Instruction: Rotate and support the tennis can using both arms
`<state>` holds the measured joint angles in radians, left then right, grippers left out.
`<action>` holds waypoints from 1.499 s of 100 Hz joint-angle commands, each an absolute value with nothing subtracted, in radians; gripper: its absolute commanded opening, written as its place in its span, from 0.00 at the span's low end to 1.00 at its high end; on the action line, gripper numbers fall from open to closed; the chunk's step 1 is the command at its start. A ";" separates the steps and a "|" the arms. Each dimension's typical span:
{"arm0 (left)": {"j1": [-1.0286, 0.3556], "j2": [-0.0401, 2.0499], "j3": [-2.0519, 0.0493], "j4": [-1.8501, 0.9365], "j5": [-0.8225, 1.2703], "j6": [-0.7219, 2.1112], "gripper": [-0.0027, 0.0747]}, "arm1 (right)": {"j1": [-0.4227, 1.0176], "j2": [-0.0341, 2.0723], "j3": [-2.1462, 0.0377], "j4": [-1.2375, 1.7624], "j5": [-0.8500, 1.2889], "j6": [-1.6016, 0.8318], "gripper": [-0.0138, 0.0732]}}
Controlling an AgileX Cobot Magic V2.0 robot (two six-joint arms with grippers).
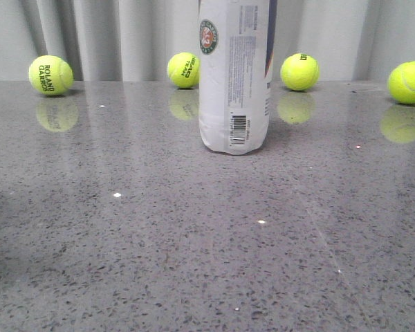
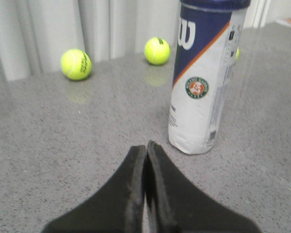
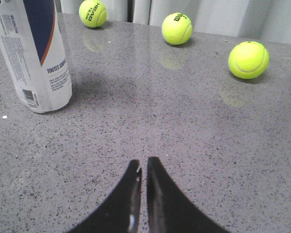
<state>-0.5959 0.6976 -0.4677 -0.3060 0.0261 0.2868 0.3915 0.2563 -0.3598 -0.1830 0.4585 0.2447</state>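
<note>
front view is showing the tennis can (image 1: pixel 234 76) standing upright on the grey table (image 1: pixel 159 242), its long axis vertical, base down and barcode facing the camera, four tennis balls (image 1: pixel 50 75) resting well behind it. neither arm is touching it: the left gripper (image 2: pixel 146 150) and right gripper (image 3: pixel 143 167) are clenched on nothing, sitting well short of the can, probably waiting to approach.

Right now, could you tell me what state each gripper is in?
Left gripper: closed, holding nothing.
Right gripper: closed or nearly so, holding nothing.
</note>
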 commanded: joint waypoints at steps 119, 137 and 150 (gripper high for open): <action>-0.081 0.009 0.038 -0.043 -0.068 0.102 0.01 | 0.386 0.262 -0.386 -0.203 0.388 0.241 0.21; -0.025 -0.039 0.045 -0.056 0.036 0.100 0.01 | 0.386 0.264 -0.386 -0.203 0.389 0.241 0.21; -0.003 -0.039 0.045 -0.066 0.062 0.100 0.01 | 0.386 0.264 -0.386 -0.203 0.391 0.241 0.21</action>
